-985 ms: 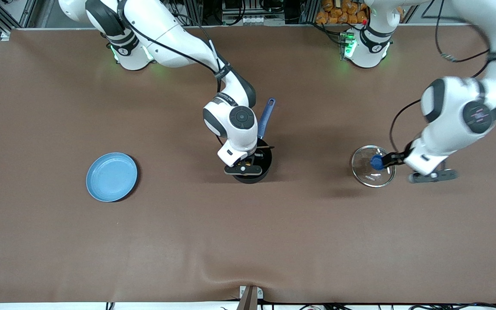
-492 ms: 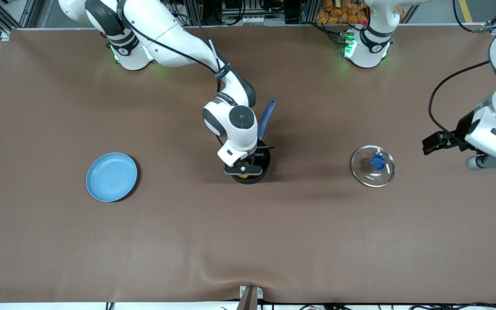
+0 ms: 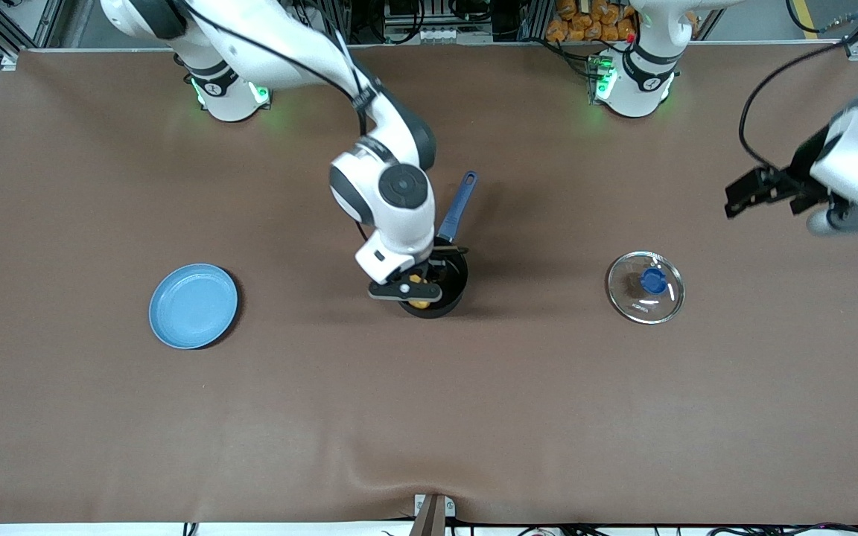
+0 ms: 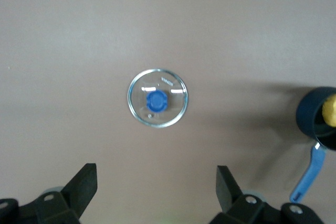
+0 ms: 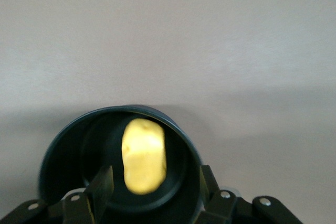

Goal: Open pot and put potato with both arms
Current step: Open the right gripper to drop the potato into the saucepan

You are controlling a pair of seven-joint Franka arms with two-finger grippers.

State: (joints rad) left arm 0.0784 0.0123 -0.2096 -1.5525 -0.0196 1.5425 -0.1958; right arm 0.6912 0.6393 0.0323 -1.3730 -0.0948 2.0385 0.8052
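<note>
The black pot with its blue handle stands lidless mid-table. The yellow potato lies inside it, free of the fingers, as the right wrist view shows. My right gripper is open just above the pot's mouth. The glass lid with a blue knob lies on the table toward the left arm's end, also in the left wrist view. My left gripper is open and empty, raised high over the table away from the lid.
A flat blue plate sits toward the right arm's end. The left wrist view also shows the pot. The brown cloth has a small ridge at the front edge.
The right gripper has opened and risen above the pot, leaving the potato inside. The left gripper let go of the lid knob and swung up and away toward the table's end.
</note>
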